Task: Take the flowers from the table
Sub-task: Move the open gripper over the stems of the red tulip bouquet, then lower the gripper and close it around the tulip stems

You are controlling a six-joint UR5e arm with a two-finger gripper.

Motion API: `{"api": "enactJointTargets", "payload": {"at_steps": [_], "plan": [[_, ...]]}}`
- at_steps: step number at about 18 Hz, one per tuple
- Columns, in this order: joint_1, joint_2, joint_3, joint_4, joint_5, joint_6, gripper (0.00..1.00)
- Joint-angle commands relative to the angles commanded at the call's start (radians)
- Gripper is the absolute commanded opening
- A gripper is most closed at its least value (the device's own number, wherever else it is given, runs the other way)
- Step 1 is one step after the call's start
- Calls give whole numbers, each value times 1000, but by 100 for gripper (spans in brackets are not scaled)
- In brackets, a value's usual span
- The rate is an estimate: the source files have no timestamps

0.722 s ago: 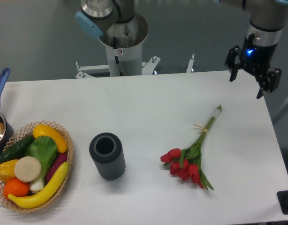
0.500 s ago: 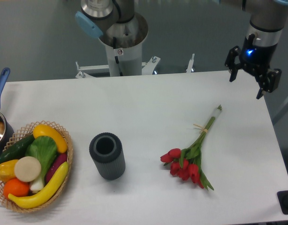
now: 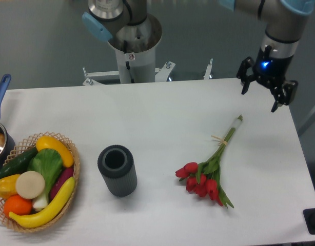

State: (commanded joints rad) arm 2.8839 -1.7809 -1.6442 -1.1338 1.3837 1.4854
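Near the far right corner of the table (image 3: 147, 118), the gripper (image 3: 260, 92) hung in the air with its jaws spread wide and nothing between them, one black finger to each side of the blue-lit wrist. It was well apart from the flowers (image 3: 209, 171), which lay flat on the white top to the right of centre: red tulip heads clustered toward the near edge, green stems running up and to the right to a pale cut end, with the string (image 3: 219, 140) tied partway along the stems.

The step in hand looked like the approach, with no contact made. To do it well, the gripper would probably need to travel toward the near side and a little left, then come down over the stems rather than the blooms. The stretch just by the string seemed the best target, since the stems are bunched tightest there. Because the bunch lay on a diagonal, the fingers ought to be turned to straddle it crosswise, reaching right down to the tabletop so they could close under the thin stems.

A dark ribbed cylindrical vase (image 3: 117, 170) stood to the left, and a wicker basket of fruit and vegetables (image 3: 34, 179) sat at the left edge, both clear of the likely path.
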Motion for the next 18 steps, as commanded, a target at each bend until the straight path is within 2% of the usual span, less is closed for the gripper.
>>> {"api": "enactJointTargets", "payload": {"at_steps": [4,9,13,15,18], "plan": [[-26,-37,-39,17,2,-13,100],[-61,-110,-40,31,2,-23,100],[-95,-170,-42,109,-3,-91,100],[-110,-198,-42,121,-6,-100,100],[-130,-236,-42,187,-11,-126,100]]}}
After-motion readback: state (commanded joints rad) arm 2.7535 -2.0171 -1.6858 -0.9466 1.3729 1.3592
